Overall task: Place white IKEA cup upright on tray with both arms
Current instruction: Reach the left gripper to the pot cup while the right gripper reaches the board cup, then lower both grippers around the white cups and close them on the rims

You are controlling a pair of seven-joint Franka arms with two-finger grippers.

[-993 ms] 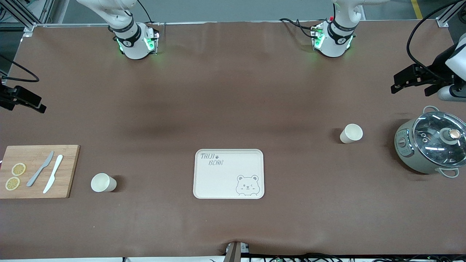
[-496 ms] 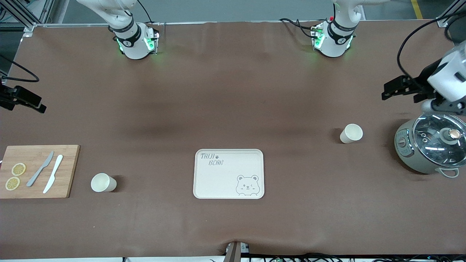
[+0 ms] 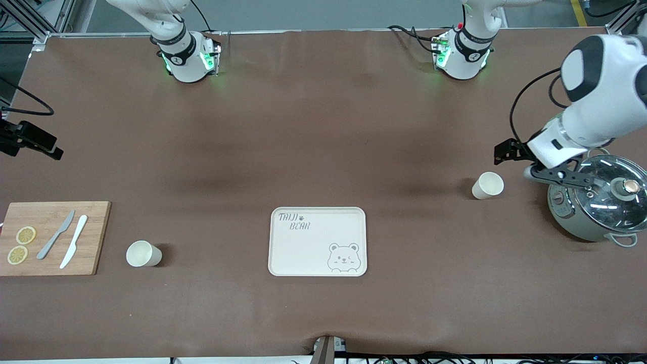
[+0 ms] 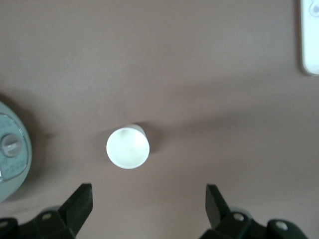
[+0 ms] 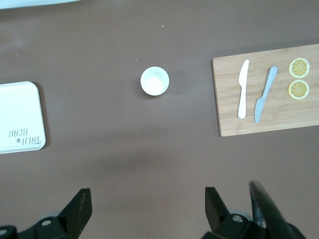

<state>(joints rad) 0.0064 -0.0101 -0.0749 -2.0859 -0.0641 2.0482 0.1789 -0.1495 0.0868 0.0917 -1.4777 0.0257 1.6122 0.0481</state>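
The cream tray (image 3: pixel 317 241) with lettering and a bear face lies mid-table, nearer the front camera, with nothing on it. One white cup (image 3: pixel 488 185) stands upright toward the left arm's end, beside the pot. My left gripper (image 3: pixel 507 151) is open and empty in the air close by this cup; in the left wrist view (image 4: pixel 148 201) the cup (image 4: pixel 128 147) lies just ahead of the open fingers (image 4: pixel 79 201). A second white cup (image 3: pixel 143 253) stands toward the right arm's end. My right gripper (image 3: pixel 48 146) waits high at that end, open (image 5: pixel 148 204), with that cup (image 5: pixel 155 80) far below.
A grey pot with a glass lid (image 3: pixel 599 202) stands beside the first cup, under the left arm. A wooden cutting board (image 3: pixel 53 237) with two knives and lemon slices lies beside the second cup. The tray's edge shows in both wrist views (image 4: pixel 310 40) (image 5: pixel 20 117).
My left arm has swung in from the table's end toward the cup beside the pot, and its gripper now hangs close to it. The right arm has barely moved.
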